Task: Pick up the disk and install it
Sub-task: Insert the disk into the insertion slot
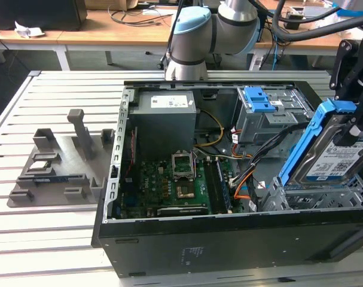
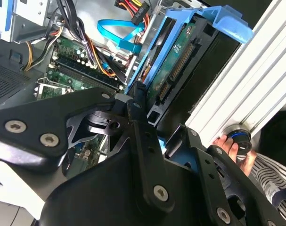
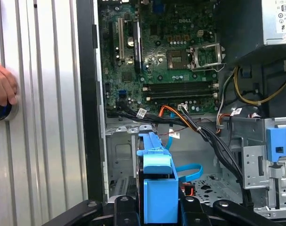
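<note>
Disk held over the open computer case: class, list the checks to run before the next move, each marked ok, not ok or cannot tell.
1. Black gripper clamps the silver-metal disk with blue side rails: ok.
2. Disk level: not ok, steeply tilted.
3. Disk seated inside the black computer case: not ok, held up over it.
4. Black cable bundle clear of the disk's path: cannot tell.
5. Person's hand outside the case: ok, on the slatted metal table.

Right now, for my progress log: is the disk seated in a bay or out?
Out: the disk stands tilted on edge, clamped in the pincer over the open case, not seated.
</note>
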Robot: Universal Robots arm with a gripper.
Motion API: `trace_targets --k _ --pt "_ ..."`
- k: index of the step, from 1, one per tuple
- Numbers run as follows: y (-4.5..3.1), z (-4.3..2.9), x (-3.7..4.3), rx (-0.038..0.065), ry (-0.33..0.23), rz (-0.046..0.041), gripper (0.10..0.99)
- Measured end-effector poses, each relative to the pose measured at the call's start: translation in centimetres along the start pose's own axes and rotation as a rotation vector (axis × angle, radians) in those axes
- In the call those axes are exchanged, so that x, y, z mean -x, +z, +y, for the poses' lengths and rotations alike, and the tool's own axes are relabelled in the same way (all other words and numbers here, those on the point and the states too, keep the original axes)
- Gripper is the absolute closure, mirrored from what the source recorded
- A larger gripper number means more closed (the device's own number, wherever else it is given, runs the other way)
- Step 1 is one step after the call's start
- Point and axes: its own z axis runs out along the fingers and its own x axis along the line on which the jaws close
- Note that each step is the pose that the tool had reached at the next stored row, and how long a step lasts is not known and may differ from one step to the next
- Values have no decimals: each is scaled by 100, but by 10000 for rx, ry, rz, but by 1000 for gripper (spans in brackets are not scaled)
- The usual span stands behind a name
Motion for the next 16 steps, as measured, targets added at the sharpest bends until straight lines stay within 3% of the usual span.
trace_targets --k 8,13,16 --pt "184 -2 12 -3 -2 4 722" --pt "190 10 11 3 -2 12 722" --pt "233 10 11 4 -1 12 722"
